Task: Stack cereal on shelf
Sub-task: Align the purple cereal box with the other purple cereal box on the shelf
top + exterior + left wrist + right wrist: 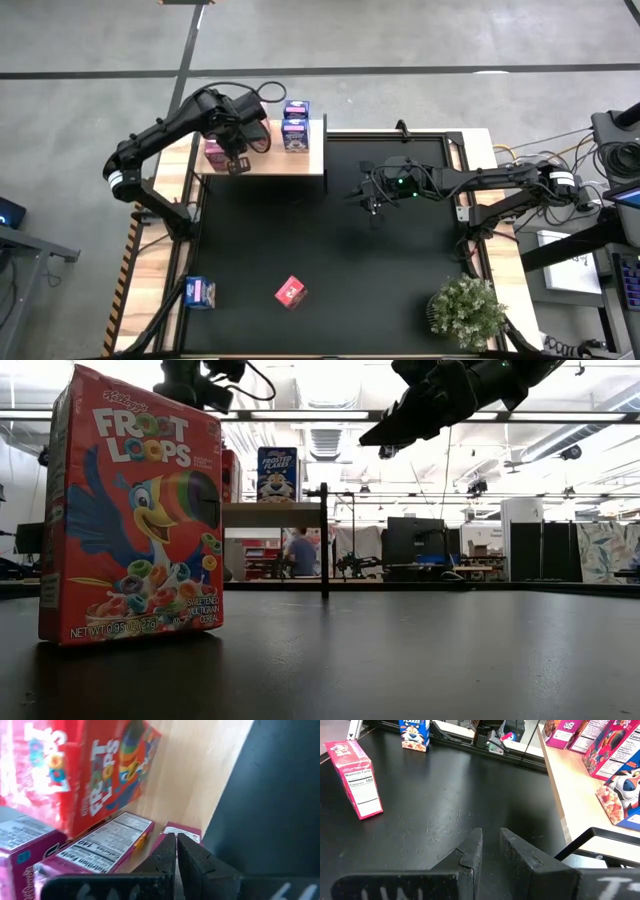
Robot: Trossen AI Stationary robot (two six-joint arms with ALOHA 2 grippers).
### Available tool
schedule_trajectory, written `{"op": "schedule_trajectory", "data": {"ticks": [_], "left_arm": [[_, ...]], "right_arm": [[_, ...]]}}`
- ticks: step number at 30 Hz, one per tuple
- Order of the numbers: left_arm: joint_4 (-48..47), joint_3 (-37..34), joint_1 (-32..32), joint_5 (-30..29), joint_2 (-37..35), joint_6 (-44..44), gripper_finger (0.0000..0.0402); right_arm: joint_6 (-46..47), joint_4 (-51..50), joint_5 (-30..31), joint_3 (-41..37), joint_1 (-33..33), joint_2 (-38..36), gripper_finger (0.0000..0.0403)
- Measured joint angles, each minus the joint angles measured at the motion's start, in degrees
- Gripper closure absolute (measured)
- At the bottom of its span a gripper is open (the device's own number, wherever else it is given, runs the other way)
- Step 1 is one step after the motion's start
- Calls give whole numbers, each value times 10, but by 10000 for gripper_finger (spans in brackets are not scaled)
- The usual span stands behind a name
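Pale wood of the shelf (310, 165) already carried several cereal boxes, among them Froot Loops (107, 767) and a blue Frosted Flakes box (296, 127); two remained on the black mat (400, 260), a pink Froot Loops box (290, 291) near the middle and a blue one (201, 292) at near left; the job looked mostly done. The left gripper (176, 855) hovered over the shelf, fingers pressed together, empty; the right gripper (491, 851) hung above the mat, slightly parted, empty.
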Motion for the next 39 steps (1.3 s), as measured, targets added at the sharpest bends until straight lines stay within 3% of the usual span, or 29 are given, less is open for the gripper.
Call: {"op": "schedule_trajectory", "data": {"ticks": [15, 19, 25, 31, 39], "left_arm": [[1, 12, -6, 13, -2, -2, 402], [3, 35, -28, 40, -6, -24, 402], [57, 39, -75, 50, -67, -55, 402], [118, -25, -139, 2, -171, -140, 402], [202, -193, -209, -93, -297, -238, 402]], "right_arm": [[0, -1, 0, 0, 0, 0, 344], [0, -1, 0, 0, 0, 0, 344], [0, -5, 0, 0, 0, 0, 344], [5, -5, 0, 0, 0, 0, 344], [2, -4, 0, 0, 0, 0, 344]]}}
